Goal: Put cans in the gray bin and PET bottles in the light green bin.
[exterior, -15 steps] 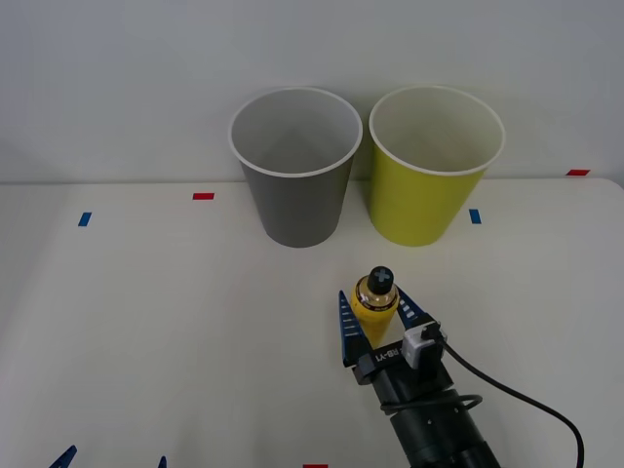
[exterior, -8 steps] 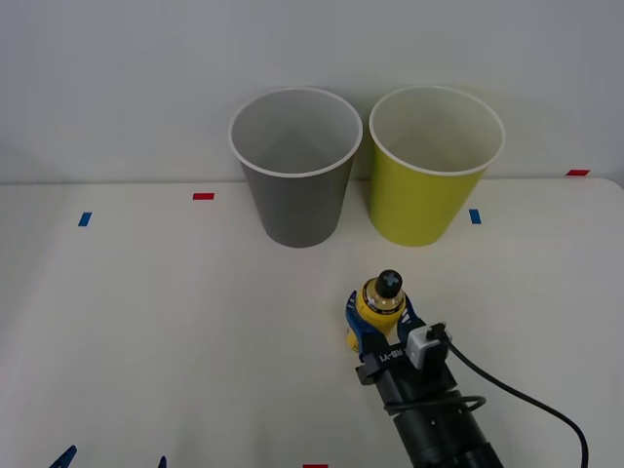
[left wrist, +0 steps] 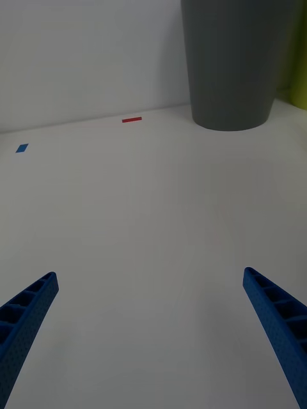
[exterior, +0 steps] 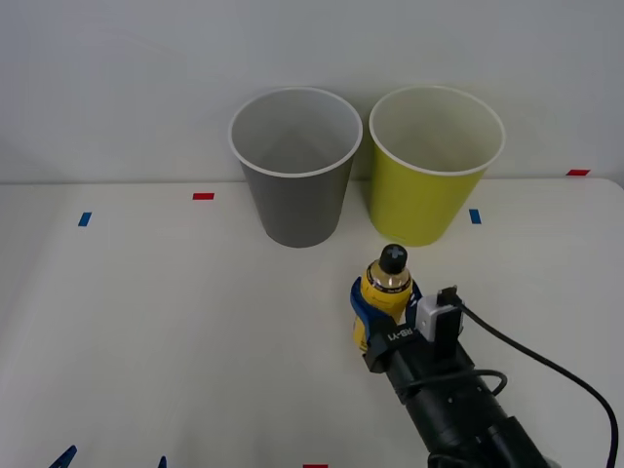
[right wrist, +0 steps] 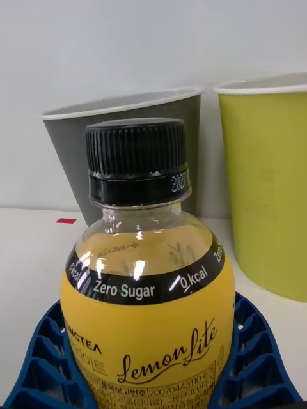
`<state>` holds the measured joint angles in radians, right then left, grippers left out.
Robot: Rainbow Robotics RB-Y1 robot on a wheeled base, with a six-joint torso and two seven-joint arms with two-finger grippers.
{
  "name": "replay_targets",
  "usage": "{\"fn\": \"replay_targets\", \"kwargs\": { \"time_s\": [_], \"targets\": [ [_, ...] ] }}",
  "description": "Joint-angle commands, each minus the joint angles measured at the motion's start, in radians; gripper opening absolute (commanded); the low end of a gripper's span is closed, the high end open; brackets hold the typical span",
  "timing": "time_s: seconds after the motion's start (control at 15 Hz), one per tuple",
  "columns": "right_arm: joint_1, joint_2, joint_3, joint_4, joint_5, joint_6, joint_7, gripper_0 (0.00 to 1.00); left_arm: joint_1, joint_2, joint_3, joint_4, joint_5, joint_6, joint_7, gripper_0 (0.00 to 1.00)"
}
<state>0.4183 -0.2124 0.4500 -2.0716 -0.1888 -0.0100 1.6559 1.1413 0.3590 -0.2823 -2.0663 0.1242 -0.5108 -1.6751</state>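
Observation:
A small clear PET bottle point(exterior: 387, 291) with a black cap and yellow label stands upright in my right gripper point(exterior: 383, 314), which is shut on its body. The bottle point(right wrist: 150, 300) looks lifted a little off the white table, in front of the two bins. The gray bin point(exterior: 295, 165) stands at the back centre and the light green bin point(exterior: 434, 163) right of it; both point(right wrist: 70, 163) point(right wrist: 268, 192) rise behind the bottle. My left gripper point(left wrist: 150, 339) hangs open over bare table near the front left edge, its fingertips point(exterior: 66, 455) just in view.
The white table point(exterior: 146, 312) ends at a white wall just behind the bins. Small red point(exterior: 203, 196) and blue point(exterior: 84, 218) tape marks dot its surface. A black cable point(exterior: 546, 366) trails from my right wrist.
My right gripper went from open around the bottle to shut on it, then carried it slightly up and toward the bins. The left arm stayed still.

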Motion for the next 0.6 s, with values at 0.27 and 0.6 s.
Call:
{"fn": "replay_targets", "kwargs": {
  "time_s": [0.27,0.6],
  "targets": [
    [0.034,0.022,-0.100,-0.397,0.003,0.522,-0.025,0.23,0.000,0.000,0.000,0.000,0.000,0.000,0.000,1.00],
    [-0.001,0.045,-0.149,-0.515,-0.020,0.636,-0.051,0.20,0.000,0.000,0.000,0.000,0.000,0.000,0.000,1.00]
  ]
}}
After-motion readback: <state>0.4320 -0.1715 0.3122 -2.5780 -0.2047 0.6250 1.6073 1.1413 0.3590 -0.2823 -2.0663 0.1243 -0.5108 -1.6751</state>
